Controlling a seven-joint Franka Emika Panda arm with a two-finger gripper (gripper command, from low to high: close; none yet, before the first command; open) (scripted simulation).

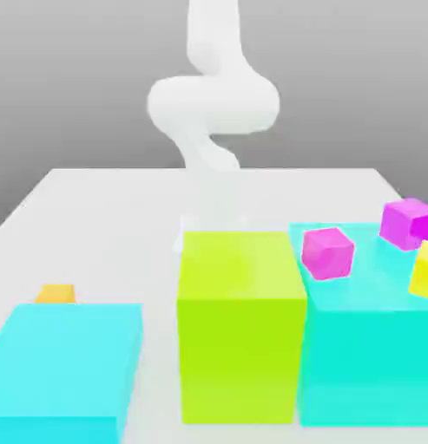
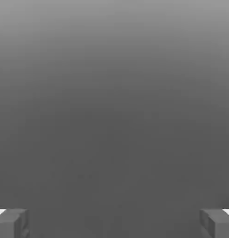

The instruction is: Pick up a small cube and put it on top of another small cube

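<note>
Judge this as the approach step, with the grasp yet to be made. See the gripper (image 2: pixel 114 223) in the hand view with fingers (image 2: pixel 11 224) spread wide apart, clamped on nothing. Find the small orange cube (image 1: pixel 56 293) at about eight o'clock from the middle of the exterior view, peeking out just beyond the far edge of the low cyan block (image 1: pixel 69 360), itself between seven and eight. Next, bring the white Panda arm (image 1: pixel 214 104) from twelve o'clock round toward eight, line up over the orange cube, then lower with fingers straddling it, probably minding the cyan block so close by. Looks plain and flat-coloured, warm orange, with a lighter top and a slightly deeper side; hidden lower down behind the block, so cannot tell how it rests. Later, carry it across toward three o'clock, to one of two magenta-pink cubes: one (image 1: pixel 328 253) just past three, the other (image 1: pixel 409 224) at three, near the small yellow cube (image 1: pixel 424 270). Cannot tell which to stack on. Lift well clear of the tall lime block (image 1: pixel 241 360) near six o'clock on the way.
</note>
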